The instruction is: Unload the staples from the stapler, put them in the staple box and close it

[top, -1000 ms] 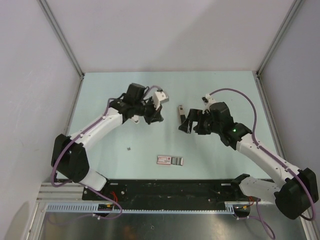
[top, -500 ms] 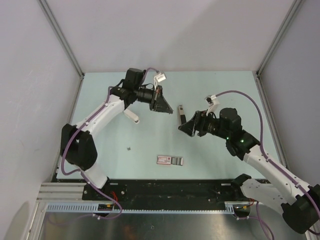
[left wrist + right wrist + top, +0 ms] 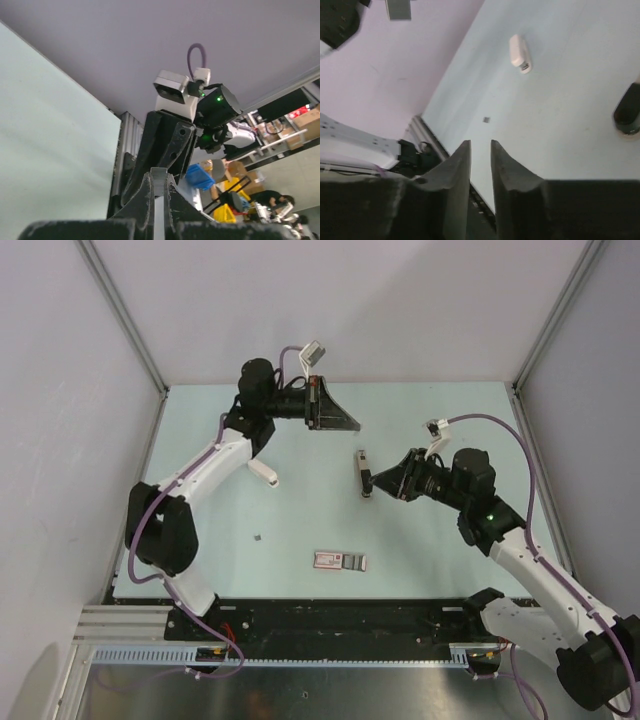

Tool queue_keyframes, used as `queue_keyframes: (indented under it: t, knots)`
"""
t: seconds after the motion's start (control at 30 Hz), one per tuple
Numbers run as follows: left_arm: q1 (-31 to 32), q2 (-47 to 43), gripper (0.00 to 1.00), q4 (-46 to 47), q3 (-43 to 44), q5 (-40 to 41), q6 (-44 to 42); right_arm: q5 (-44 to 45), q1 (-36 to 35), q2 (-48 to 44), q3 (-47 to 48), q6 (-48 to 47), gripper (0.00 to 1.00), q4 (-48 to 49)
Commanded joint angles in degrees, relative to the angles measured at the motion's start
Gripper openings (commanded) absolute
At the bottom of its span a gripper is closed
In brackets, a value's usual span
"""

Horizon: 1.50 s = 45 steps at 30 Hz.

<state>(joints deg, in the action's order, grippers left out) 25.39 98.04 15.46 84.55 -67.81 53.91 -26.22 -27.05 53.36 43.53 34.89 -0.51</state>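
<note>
The white stapler (image 3: pixel 263 472) lies on the pale green table (image 3: pixel 300 510), left of centre; in the right wrist view the stapler (image 3: pixel 520 53) sits far ahead. One tiny dark staple (image 3: pixel 259 537) lies near it, and the staple (image 3: pixel 486 119) also shows from the right wrist. My left gripper (image 3: pixel 352 426) is raised over the back of the table, pointing right. That left gripper (image 3: pixel 159 172) is shut on a thin light-grey metal strip (image 3: pixel 159 181). My right gripper (image 3: pixel 368 484) hovers by a narrow dark piece (image 3: pixel 361 464). The right gripper (image 3: pixel 480 142) has a slim gap, nothing in it.
A flat pink-and-grey packet (image 3: pixel 340 561) lies near the front middle. Grey walls close in the table at the back and both sides. A black rail (image 3: pixel 340 615) runs along the near edge by the arm bases. A dark rounded object (image 3: pixel 627 112) shows at the right wrist view's edge.
My left arm lifted higher and swung up toward the back, leaving the white stapler lying on the table. The right jaws narrowed from wide apart, and that arm rose.
</note>
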Motion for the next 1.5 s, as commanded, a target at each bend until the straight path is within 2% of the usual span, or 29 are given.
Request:
queue_keyframes:
  t: [0.0,0.07,0.1,0.2,0.53,0.97,1.47]
  knots:
    - [0.63,-3.12,0.00,14.63,-5.05,-1.42,13.17,-4.38,-0.02,-1.01,2.51,0.96,0.44,3.06]
    - [0.76,-3.51,0.00,16.32,-7.77,-1.53,14.17,-4.33,-0.31,-1.65,2.52,0.81,0.66,3.48]
    - [0.87,-3.67,0.00,17.30,-8.98,-1.62,14.80,-4.22,-0.47,-1.93,2.52,0.80,0.72,3.93]
    - [1.46,-4.01,0.00,19.81,-12.03,-2.17,16.29,-4.40,-0.92,-2.46,2.53,1.52,0.77,6.49]
    - [2.30,-4.53,0.00,24.86,-18.16,-2.15,19.43,-3.94,-3.89,-0.90,2.53,5.37,0.71,16.52]
    - [2.30,-6.59,0.00,28.48,-20.32,-1.54,22.39,0.81,-7.04,2.93,2.53,6.09,0.63,19.15]
    - [2.30,-7.76,0.00,28.88,-21.54,-1.20,22.37,5.16,-8.64,5.34,2.53,8.35,0.39,24.09]
